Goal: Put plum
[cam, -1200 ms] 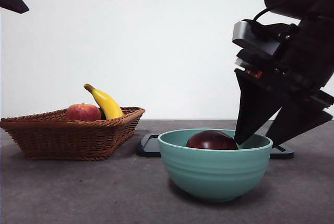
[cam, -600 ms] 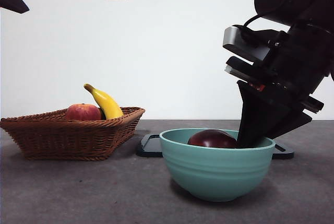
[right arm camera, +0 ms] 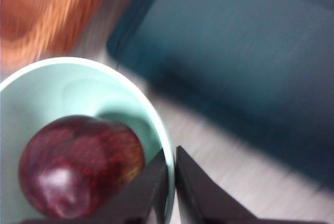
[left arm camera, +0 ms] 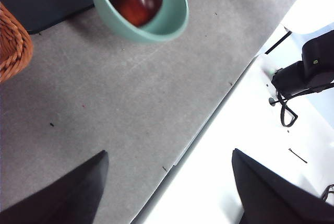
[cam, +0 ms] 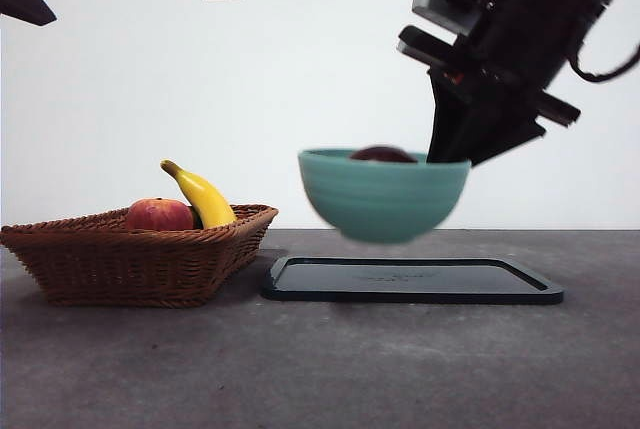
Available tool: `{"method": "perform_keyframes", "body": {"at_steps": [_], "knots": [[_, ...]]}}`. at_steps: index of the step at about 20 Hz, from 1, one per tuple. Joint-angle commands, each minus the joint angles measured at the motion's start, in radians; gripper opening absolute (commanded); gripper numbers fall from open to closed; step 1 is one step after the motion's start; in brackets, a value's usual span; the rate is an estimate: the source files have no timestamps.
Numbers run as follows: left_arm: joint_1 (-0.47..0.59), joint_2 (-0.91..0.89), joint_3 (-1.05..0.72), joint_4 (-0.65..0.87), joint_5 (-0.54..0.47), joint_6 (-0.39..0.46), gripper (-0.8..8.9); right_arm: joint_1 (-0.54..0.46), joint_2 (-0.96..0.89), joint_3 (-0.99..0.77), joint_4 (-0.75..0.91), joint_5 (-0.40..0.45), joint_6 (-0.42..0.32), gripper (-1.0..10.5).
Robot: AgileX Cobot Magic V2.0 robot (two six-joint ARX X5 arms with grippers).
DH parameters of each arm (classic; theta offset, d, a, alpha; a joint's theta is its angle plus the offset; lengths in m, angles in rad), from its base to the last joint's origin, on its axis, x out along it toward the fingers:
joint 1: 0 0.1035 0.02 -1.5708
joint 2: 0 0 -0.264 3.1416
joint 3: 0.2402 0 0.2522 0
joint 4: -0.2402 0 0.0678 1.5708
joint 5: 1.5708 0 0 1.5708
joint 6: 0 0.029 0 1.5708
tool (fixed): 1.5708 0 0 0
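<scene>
- the right gripper [cam: 452, 154] has its two black wedge jaws pinched onto the rim of a teal bowl [cam: 383, 195], one jaw inside the wall and one outside, and the bowl hangs in the air above the tray
- the bowl is smooth and matte-looking with faint ridges running round the outside, deep and round
- the plum [right arm camera: 81, 165] sits down inside the bowl, glossy, dark maroon with a pale shine spot, close to the inner jaw
- under the bowl there's a flat black tray [cam: 412, 280], rectangular with rounded corners and a low lip, lying on the grey, slightly speckled table [cam: 320, 369]
- off to the side stands a woven wicker basket [cam: 135, 255], brown and square-ish, holding a red-orange fruit [cam: 158, 215] and a curved yellow banana [cam: 202, 195] that pokes up over the rim
- the left gripper [left arm camera: 167, 192] hangs well away from all that, jaws spread wide with nothing between them
</scene>
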Motion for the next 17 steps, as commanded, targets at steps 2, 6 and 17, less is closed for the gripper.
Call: {"method": "perform_keyframes", "body": {"at_steps": [2,6,17], "knots": [[-0.005,0.005,0.010,0.007,0.006,0.011,3.74,-0.045,0.100,0.151,-0.037,0.001,-0.024,0.1],[-0.005,0.005,0.010,0.006,0.006,0.011,3.74,-0.101,0.251,0.305,-0.061,0.000,-0.047,0.1],[-0.005,0.005,0.010,0.007,0.006,0.011,3.74,-0.161,0.464,0.342,0.027,-0.007,-0.049,0.1]]}}
